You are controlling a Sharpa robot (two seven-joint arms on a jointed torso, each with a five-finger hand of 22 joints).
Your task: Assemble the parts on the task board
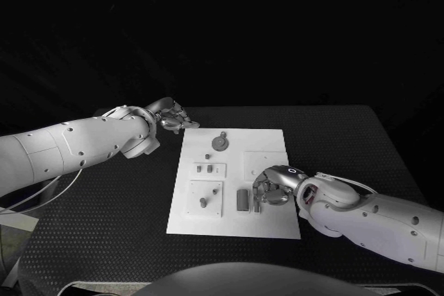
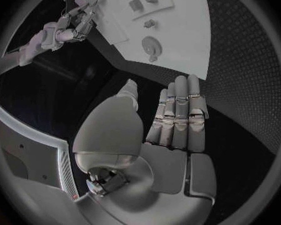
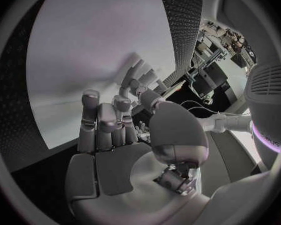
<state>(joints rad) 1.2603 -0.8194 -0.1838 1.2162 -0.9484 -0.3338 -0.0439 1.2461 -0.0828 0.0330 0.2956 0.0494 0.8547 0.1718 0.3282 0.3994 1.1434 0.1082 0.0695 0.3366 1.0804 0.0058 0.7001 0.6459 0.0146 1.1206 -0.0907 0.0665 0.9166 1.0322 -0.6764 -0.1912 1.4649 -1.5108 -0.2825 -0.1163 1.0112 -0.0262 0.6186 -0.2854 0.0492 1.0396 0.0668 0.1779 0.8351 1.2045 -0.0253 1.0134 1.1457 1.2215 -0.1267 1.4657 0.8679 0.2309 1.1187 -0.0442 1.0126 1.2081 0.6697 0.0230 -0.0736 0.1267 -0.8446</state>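
Seemingly right hand (image 1: 273, 185) curled on part (image 1: 257, 200), left hand (image 1: 172, 118) empty

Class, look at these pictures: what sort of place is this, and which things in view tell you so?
Probably a robotics lab or test bench. A white task board with small grey parts lies on a black table, and two robot hands, the left hand and the right hand, are at the board's edges.
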